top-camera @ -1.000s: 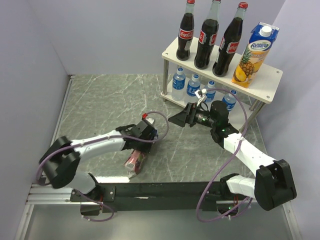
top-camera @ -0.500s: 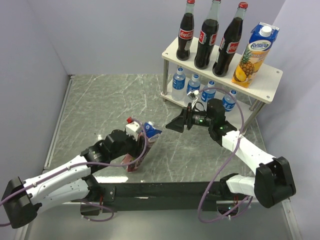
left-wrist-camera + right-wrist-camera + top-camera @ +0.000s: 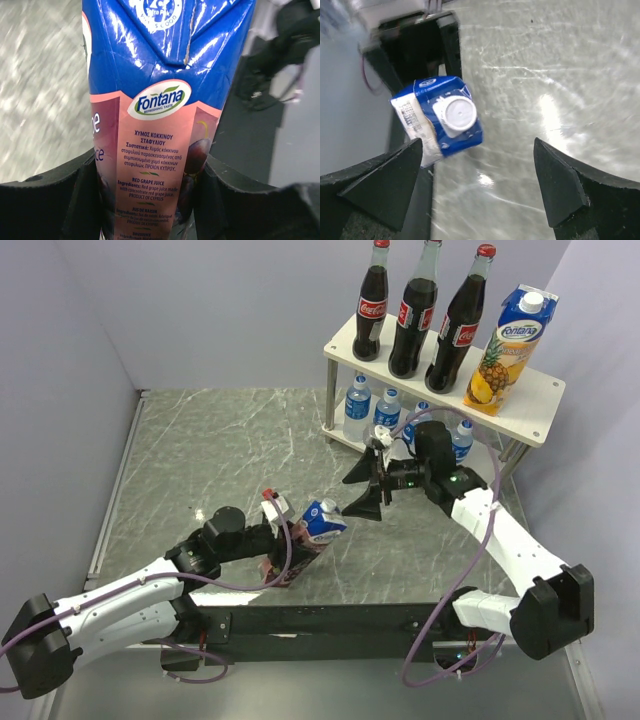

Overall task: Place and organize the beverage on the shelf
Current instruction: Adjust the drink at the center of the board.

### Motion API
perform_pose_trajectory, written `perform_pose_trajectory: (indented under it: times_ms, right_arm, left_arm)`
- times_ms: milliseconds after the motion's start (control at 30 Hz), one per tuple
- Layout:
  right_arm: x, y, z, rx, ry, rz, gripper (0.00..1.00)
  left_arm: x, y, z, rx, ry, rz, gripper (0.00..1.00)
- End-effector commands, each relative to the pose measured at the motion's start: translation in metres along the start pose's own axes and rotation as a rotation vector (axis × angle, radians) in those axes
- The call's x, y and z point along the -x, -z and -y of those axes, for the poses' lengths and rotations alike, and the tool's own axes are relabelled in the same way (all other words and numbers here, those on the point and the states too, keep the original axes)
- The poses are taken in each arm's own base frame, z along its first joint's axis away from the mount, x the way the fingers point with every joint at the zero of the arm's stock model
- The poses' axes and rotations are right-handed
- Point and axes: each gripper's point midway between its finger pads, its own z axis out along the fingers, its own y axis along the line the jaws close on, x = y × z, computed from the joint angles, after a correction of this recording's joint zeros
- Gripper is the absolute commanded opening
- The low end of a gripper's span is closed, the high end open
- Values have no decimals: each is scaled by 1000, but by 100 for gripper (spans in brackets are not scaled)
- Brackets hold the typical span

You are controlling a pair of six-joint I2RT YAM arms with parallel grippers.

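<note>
Well in front of the shelf (image 3: 541, 400), the left gripper (image 3: 283, 558) clamps its fingers on a tilted Fontana red grape juice carton (image 3: 312, 530), cap end toward the shelf. Nearer the shelf, over the marble desk (image 3: 220, 440), the right gripper (image 3: 362, 496) has its fingers spread wide and empty, facing the cap. On the shelf's top board stand three cola bottles (image 3: 412, 325) and a pineapple juice carton (image 3: 507, 350). Water bottles (image 3: 357, 410) stand on the lower board.

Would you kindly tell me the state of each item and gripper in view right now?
grape juice carton: capped, tilted, gripped
left gripper: shut on the grape juice carton
right gripper: open, empty
cola bottles: capped, upright on the shelf top tier
pineapple juice carton: capped, upright, top tier
water bottles: upright, lower tier
</note>
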Motion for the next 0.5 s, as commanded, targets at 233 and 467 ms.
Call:
perform_pose_trajectory:
  times_ms: [233,467]
  right_arm:
    - [-6,1,-69,287,336,-152,97]
    - [-11,-22,-64,181,311,-144,98]
  left_arm:
    - [145,28,76,-311,-242,448,39]
    - [158,36,86,-352,-252,488,38]
